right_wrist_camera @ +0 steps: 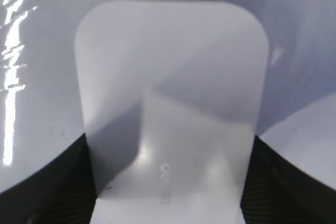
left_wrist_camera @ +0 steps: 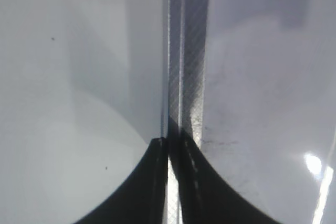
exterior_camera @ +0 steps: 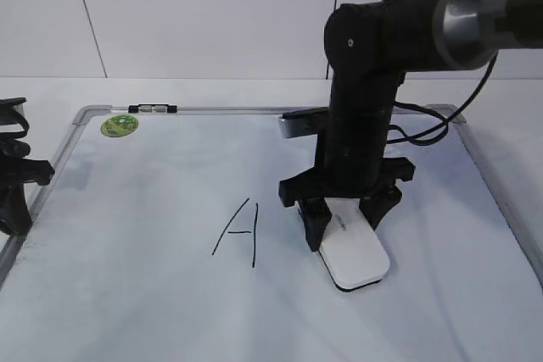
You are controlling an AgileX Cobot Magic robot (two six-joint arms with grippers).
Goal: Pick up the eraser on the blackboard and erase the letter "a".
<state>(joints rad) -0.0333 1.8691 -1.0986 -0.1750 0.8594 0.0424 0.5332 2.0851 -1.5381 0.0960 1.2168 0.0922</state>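
From the exterior view, the right gripper [exterior_camera: 346,214] stands over the white rounded plastic eraser [exterior_camera: 355,254], its two black fingers on either side of the far end of the block, which lies flat on the large white dry-erase blackboard with silver-grey frame [exterior_camera: 475,152]. The only writing I can read here is an angular capital "A" in thin black marker [exterior_camera: 238,231], just left of the eraser; the small letter "a" is not visible, possibly hidden under the eraser or the arm. To do this step well, I judge the fingers must squeeze the sides evenly and keep the felt base flat on the board. The left gripper [exterior_camera: 12,177] waits at the left frame, near a round green sticker [exterior_camera: 120,125]. In the left wrist view, the left gripper [left_wrist_camera: 173,182] has its fingers pressed together above the frame. In the right wrist view, the eraser [right_wrist_camera: 173,103] sits between the dark fingers [right_wrist_camera: 278,182], which touch its sides, so they appear clamped on it; a faint grey logo is too blurred to read.
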